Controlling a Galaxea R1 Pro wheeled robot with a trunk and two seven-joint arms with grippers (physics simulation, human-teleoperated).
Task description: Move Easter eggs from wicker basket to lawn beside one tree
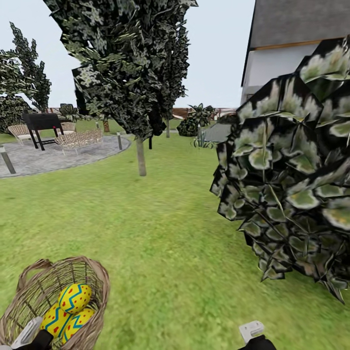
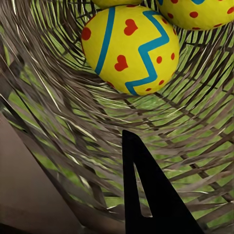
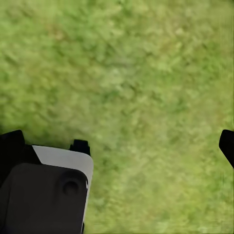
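The wicker basket is held in my left gripper at the near left, holding three yellow Easter eggs with blue zigzags and red dots. My left gripper is at the basket's near rim. In the left wrist view one black finger with a thin slit in it shows inside the basket, pointing at the nearest egg a short way off, with the basket's rim held in the gripper. A second egg lies beside that one. My right gripper hangs open over bare grass. A tree's pale trunk rises mid-lawn.
A large, dark, leafy bush crowds the right side close by. A grey paved round patio with wicker chairs and a black grill lies at the far left. A house wall rises at the back right. Open grass runs between basket and tree.
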